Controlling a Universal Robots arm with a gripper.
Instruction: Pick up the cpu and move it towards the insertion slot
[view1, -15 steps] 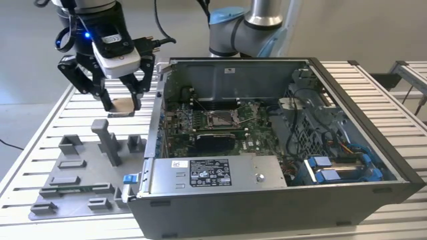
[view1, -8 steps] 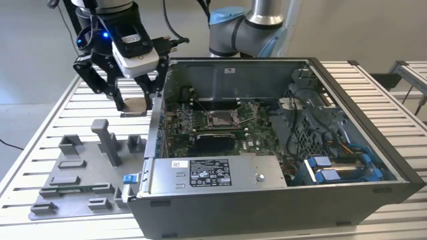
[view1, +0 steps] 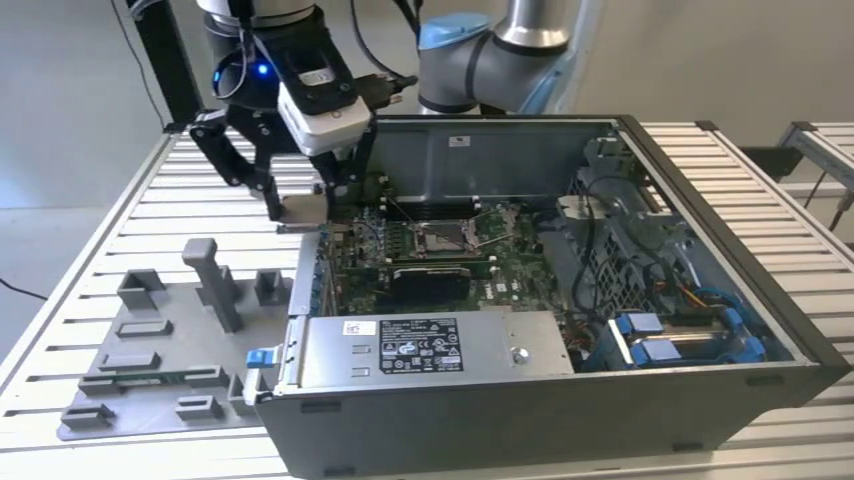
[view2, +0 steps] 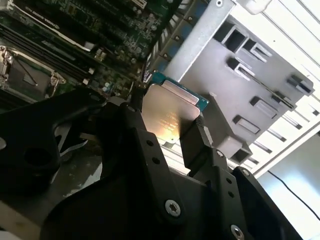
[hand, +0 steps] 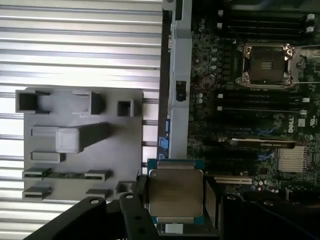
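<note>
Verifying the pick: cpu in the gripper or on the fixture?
In the gripper: fingers clamp the cpu, short of the insertion slot.

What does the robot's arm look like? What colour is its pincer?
The arm is silver-grey tubes with pale blue round joint caps. Black cables run by its wrist, where a small blue light glows beside a white box. The black pincer has jointed fingers fastened with silver screws.
</note>
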